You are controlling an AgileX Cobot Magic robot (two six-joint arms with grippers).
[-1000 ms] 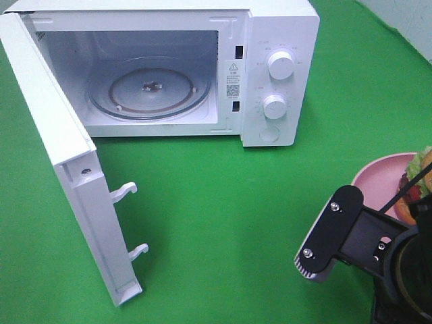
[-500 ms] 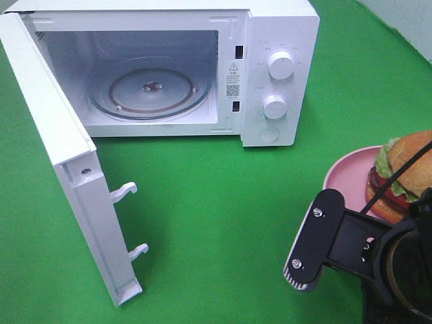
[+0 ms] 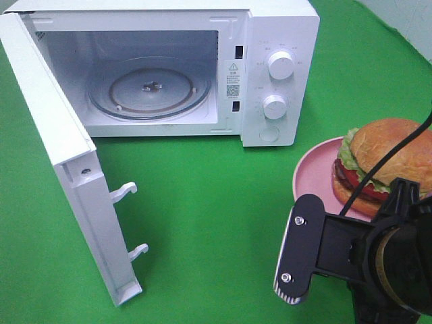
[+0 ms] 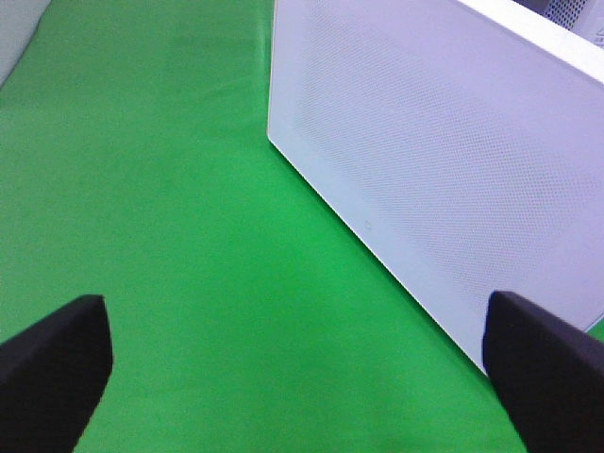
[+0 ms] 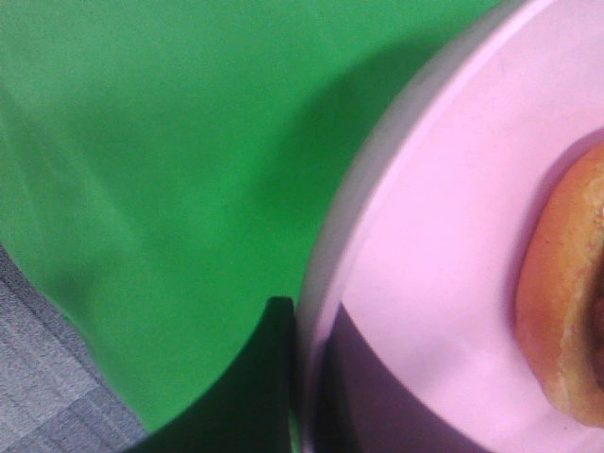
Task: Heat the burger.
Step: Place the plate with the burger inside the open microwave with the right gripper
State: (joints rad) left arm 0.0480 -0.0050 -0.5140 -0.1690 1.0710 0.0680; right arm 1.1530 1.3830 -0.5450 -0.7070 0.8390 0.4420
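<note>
My right gripper (image 5: 304, 382) pinches the rim of the pink plate (image 5: 425, 274) carrying the burger (image 3: 378, 145); my left gripper (image 4: 297, 373) hangs spread by the microwave door (image 4: 444, 170)

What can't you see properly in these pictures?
- Exterior high view: the burger runs off the right edge; the wrist mount covers the pink plate's near rim and the right gripper.
- Same view: the labels around the microwave's dials are too small to read.
- Right wrist view: only a blurry bit of the burger shows, cut by the edge.
- Left wrist view: the left gripper's fingers are cut off at the corners.
</note>
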